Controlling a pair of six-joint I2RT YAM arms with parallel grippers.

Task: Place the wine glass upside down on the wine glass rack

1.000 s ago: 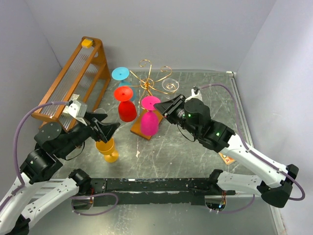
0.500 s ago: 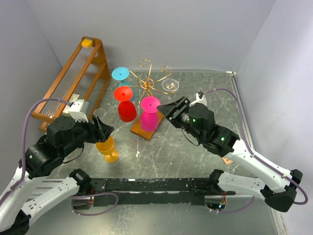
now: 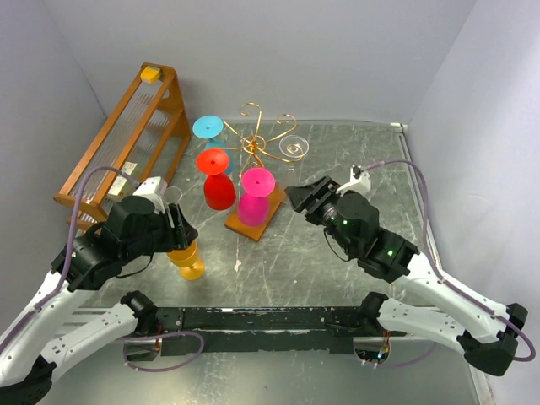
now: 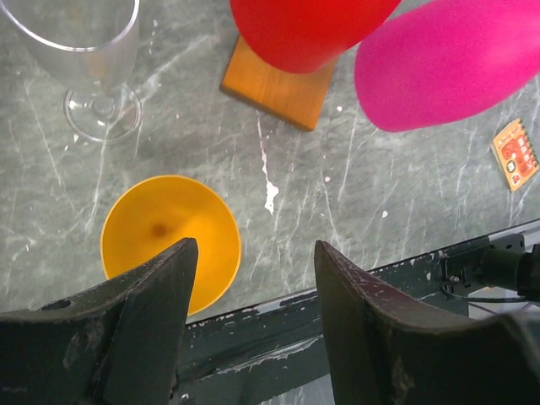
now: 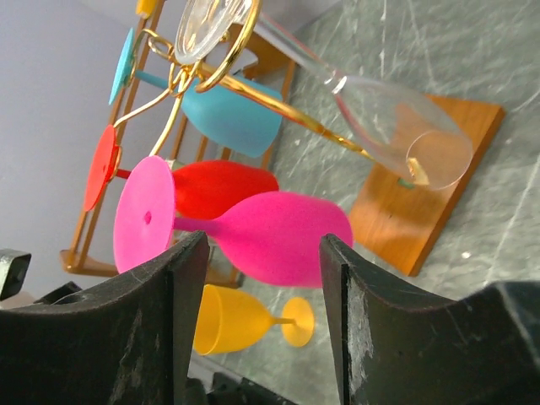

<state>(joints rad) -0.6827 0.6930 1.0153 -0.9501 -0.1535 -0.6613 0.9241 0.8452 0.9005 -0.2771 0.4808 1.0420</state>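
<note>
Currently the yellow wine glass, opaque and stemmed, is seen upright on the table, beneath the spread left gripper. The right gripper is spread and empty beside the gold wire rack, on which a pink glass is hung upside down.

Left gripper sat over the yellow glass. Clear flute stood close at 12, wooden frame walled off 10 to 11. Red glass and pink glass, hung on the wine glass rack, crowded 1 to 2. My right gripper had the pink glass at 9. Bare table near 3 was passable.
</note>
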